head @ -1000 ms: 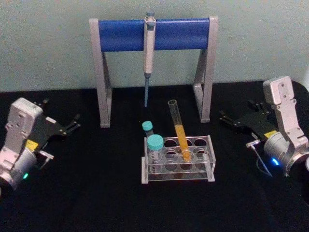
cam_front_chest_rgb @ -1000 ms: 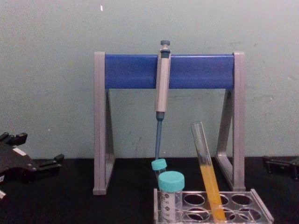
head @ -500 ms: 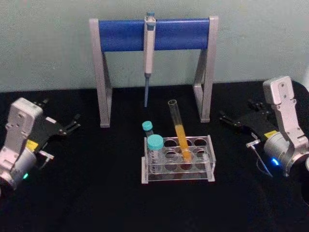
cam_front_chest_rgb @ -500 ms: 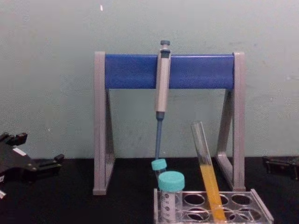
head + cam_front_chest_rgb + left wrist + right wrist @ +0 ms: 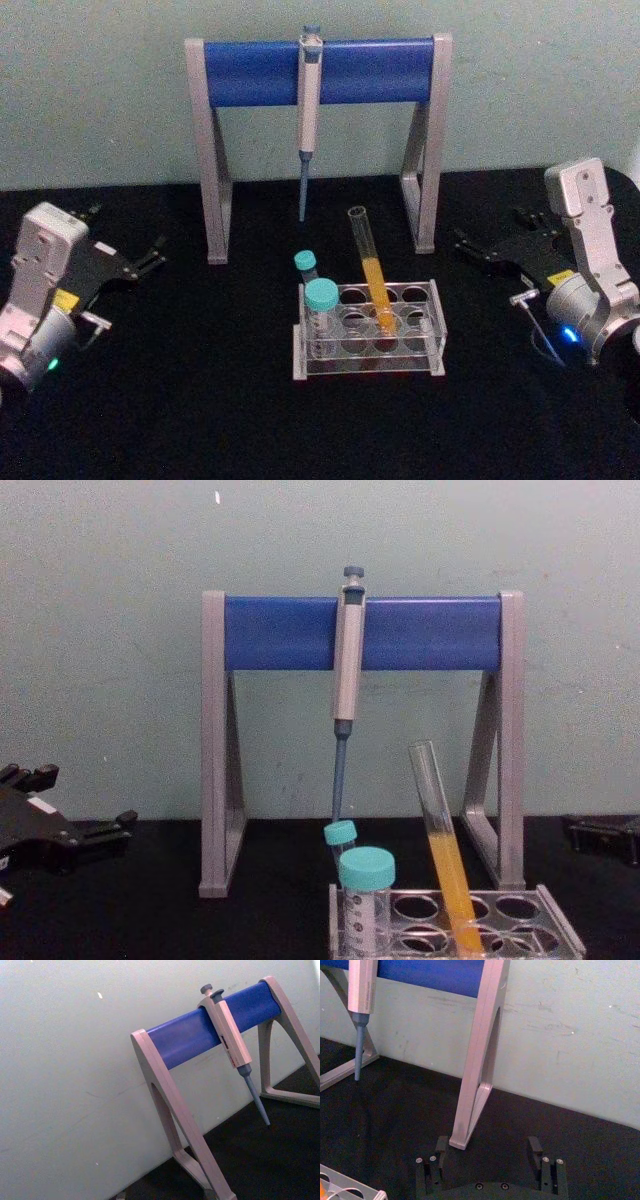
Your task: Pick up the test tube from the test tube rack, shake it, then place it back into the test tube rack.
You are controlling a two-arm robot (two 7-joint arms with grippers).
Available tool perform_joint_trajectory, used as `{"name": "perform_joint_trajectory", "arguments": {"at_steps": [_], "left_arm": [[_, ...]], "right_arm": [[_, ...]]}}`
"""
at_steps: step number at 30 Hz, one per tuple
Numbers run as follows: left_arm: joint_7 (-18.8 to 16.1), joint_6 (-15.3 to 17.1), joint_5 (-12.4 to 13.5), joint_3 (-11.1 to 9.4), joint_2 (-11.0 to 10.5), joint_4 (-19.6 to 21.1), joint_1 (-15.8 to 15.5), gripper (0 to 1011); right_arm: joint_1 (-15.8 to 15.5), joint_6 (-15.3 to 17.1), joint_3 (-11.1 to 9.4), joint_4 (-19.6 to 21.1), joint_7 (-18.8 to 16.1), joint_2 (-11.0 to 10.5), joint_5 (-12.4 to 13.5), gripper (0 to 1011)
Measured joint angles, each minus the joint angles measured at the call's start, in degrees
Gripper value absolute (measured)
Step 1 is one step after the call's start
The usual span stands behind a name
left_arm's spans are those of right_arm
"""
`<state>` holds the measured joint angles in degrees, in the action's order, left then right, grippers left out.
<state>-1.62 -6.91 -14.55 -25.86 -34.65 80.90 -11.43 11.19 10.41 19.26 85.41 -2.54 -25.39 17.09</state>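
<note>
Glass test tube (image 5: pixel 372 272) leaning in test tube rack (image 5: pixel 368 357).

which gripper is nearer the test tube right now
Right. The right gripper sits open just past the rack's right side, fairly near the test tube. The left gripper is parked farther off, over on the rack's left.

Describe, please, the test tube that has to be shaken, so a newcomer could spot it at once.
Start at the tall grey stand with a blue crossbar against the wall; just in front of it on the black table sits a low clear plastic rack. Leaning in its middle holes is the long clear glass tube. Unlike the short teal-capped tubes beside it, it is uncapped and holds orange-yellow liquid.
</note>
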Motion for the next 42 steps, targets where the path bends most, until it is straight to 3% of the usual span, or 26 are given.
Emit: {"name": "perform_joint_trajectory", "arguments": {"at_steps": [42], "left_arm": [[0.00, 0.00, 0.00, 0.00, 0.00, 0.00, 0.00, 1001]], "right_arm": [[0.00, 0.00, 0.00, 0.00, 0.00, 0.00, 0.00, 1000]]}}
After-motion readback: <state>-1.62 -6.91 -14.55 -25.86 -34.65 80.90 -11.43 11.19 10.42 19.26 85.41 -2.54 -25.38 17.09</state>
